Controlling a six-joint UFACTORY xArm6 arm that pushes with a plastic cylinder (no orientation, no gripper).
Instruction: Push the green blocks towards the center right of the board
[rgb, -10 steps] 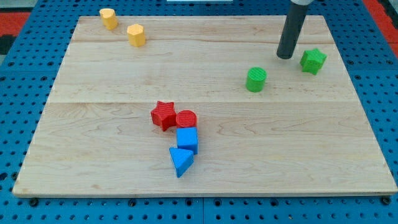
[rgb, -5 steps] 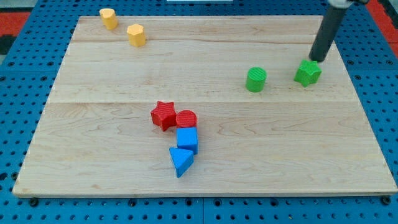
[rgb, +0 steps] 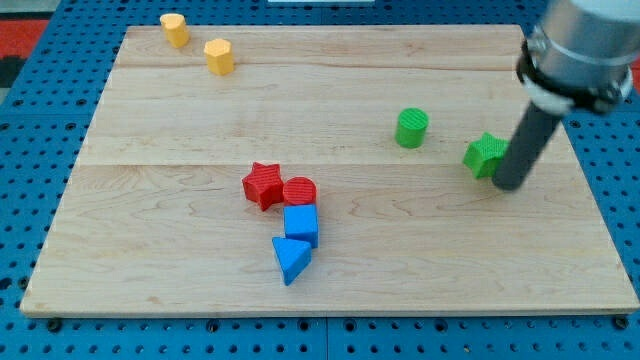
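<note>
A green cylinder (rgb: 411, 128) stands right of the board's middle. A green star (rgb: 484, 155) lies to its right and a little lower, near the right edge. My tip (rgb: 508, 185) is down on the board just right of and slightly below the green star, touching or nearly touching it. The rod rises from there toward the view's top right and hides part of the star's right side.
A red star (rgb: 263, 184) and red cylinder (rgb: 299, 191) sit near the middle, with a blue cube (rgb: 301, 224) and blue triangle (rgb: 290, 259) below them. A yellow heart and a yellow hexagon stand at the top left. The wooden board (rgb: 150, 200) lies on a blue pegboard.
My tip went from left of the green star, round its top right, down to its lower right. The star slid down and left. The green cylinder stayed put.
</note>
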